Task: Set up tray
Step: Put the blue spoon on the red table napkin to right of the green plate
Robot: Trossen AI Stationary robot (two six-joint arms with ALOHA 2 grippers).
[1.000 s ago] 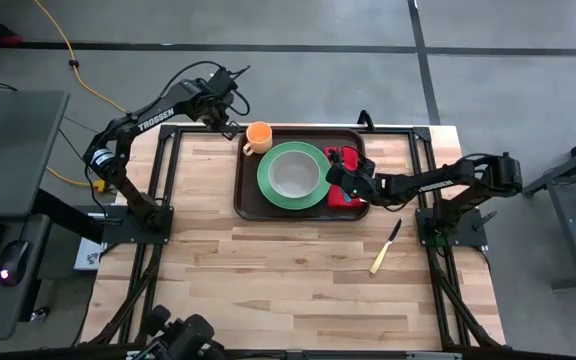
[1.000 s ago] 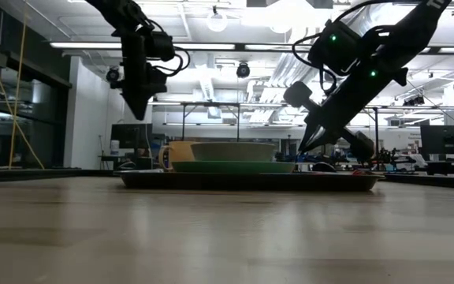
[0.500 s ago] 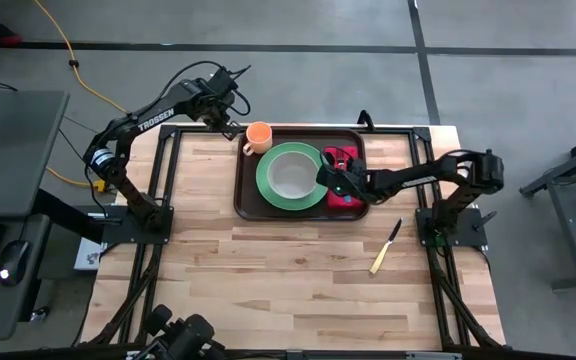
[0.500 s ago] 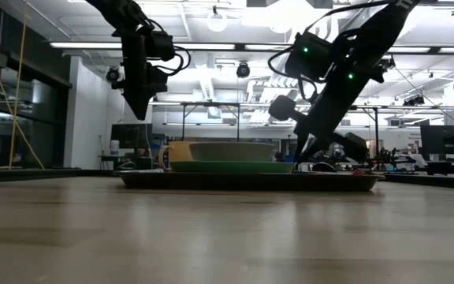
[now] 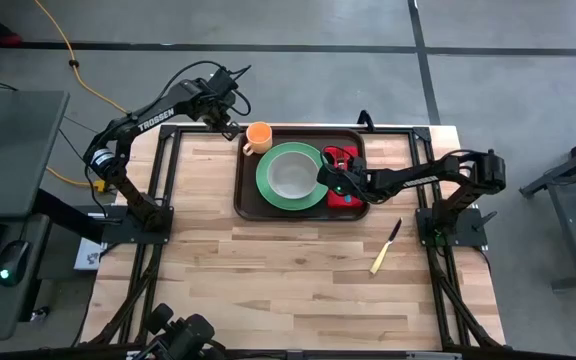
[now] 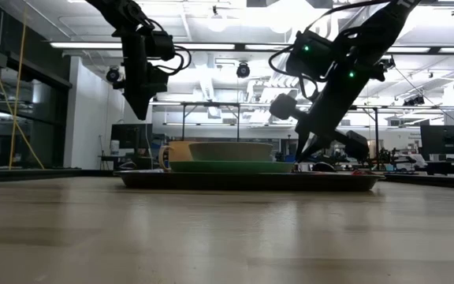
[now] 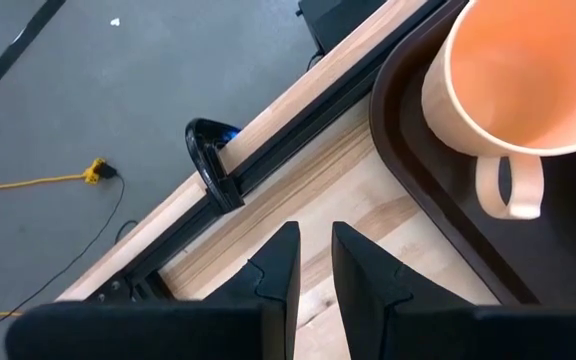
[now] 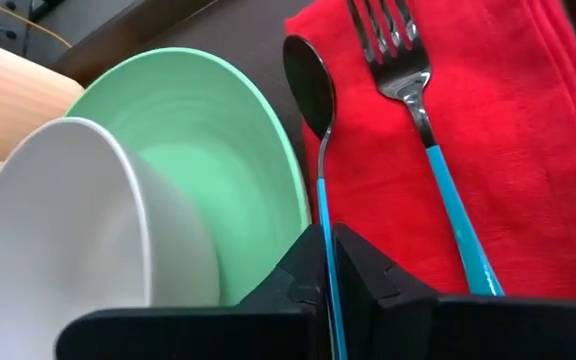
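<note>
The dark brown tray (image 5: 248, 200) lies at the table's far middle. On it are a green plate (image 5: 268, 190) with a white bowl (image 5: 292, 175), an orange cup (image 5: 258, 137) and a red napkin (image 8: 488, 150). A blue-handled fork (image 8: 423, 120) lies on the napkin. A blue-handled spoon (image 8: 313, 90) lies along the napkin's edge beside the plate. My right gripper (image 8: 328, 238) is shut on the spoon, low over the tray (image 5: 331, 181). My left gripper (image 7: 314, 250) hangs over the table's far edge, left of the cup, narrowly open with nothing between its fingers. My right gripper pinches the spoon's thin blue handle (image 8: 325, 205) between its two fingers. The fingers slant down from the table's right and lie along the handle. The spoon's bowl end (image 8: 308, 65) points away from the fingers at the napkin's edge; whether it rests there I cannot tell.
A knife (image 5: 385, 247) with a pale handle lies on the bare wood right of the tray, toward the near side. A black clamp (image 7: 208, 165) sits on the table's far edge near my left gripper. The near half of the table is bare wood.
My right gripper has gone toward the table's left over the napkin, closer to the green plate, tipping more steeply down, and has then kept nearly still.
</note>
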